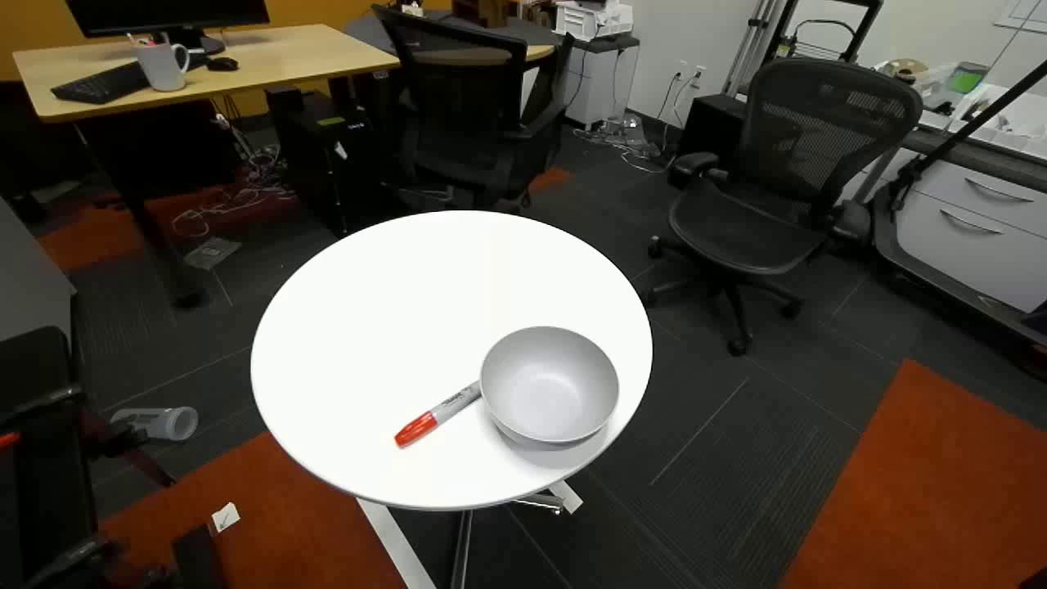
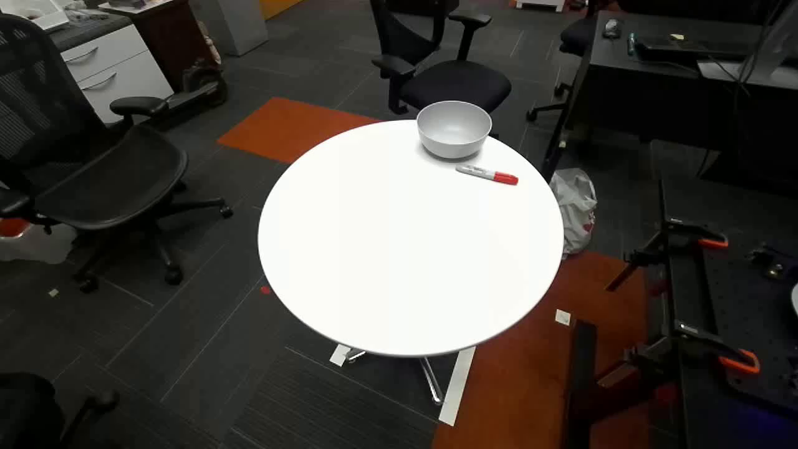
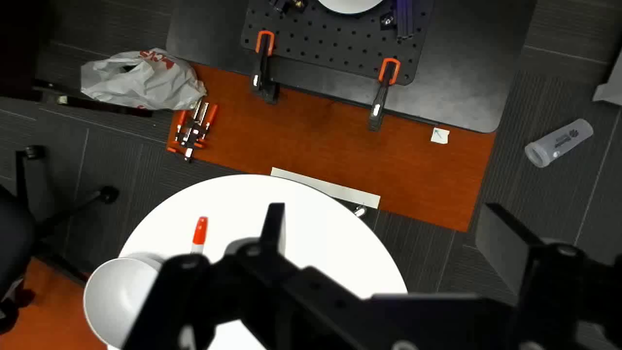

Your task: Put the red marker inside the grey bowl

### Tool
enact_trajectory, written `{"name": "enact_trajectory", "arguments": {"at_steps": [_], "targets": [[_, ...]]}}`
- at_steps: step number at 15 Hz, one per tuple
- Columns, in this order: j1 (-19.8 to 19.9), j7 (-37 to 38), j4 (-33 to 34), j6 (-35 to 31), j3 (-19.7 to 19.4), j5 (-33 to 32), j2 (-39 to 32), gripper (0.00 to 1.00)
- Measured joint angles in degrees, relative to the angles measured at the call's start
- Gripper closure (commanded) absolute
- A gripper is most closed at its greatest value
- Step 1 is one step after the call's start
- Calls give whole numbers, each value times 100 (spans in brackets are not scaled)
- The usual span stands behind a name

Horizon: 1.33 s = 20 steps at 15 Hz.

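The red marker, with a red cap and a grey-white barrel, lies flat on the round white table in both exterior views (image 1: 438, 413) (image 2: 487, 174). In the wrist view its red cap (image 3: 199, 231) shows, and the gripper hides the rest. The grey bowl stands upright and empty beside the marker's grey end in both exterior views (image 1: 550, 393) (image 2: 454, 131). In the wrist view the bowl (image 3: 114, 299) is at lower left, partly hidden by the gripper. My gripper (image 3: 391, 231) is open wide with nothing between its fingers, high above the table's edge. Neither exterior view shows it.
The white table (image 1: 384, 327) bears the bowl close to its rim. A dark bench (image 3: 452, 73) with orange-tipped clamps (image 3: 386, 87) stands beside the table. Black chairs (image 1: 785, 164) stand around. A plastic bag (image 3: 146, 80) and a clear cup (image 3: 559, 141) lie on the floor.
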State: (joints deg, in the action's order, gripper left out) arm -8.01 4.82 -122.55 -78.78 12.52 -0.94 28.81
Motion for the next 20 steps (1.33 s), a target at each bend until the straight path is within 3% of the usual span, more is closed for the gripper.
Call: {"name": "enact_trajectory", "arguments": {"at_steps": [13, 20], "targets": [[9, 0, 1, -116, -81, -98, -38, 0], [41, 0, -292, -1361, -451, -307, 9, 0]]}}
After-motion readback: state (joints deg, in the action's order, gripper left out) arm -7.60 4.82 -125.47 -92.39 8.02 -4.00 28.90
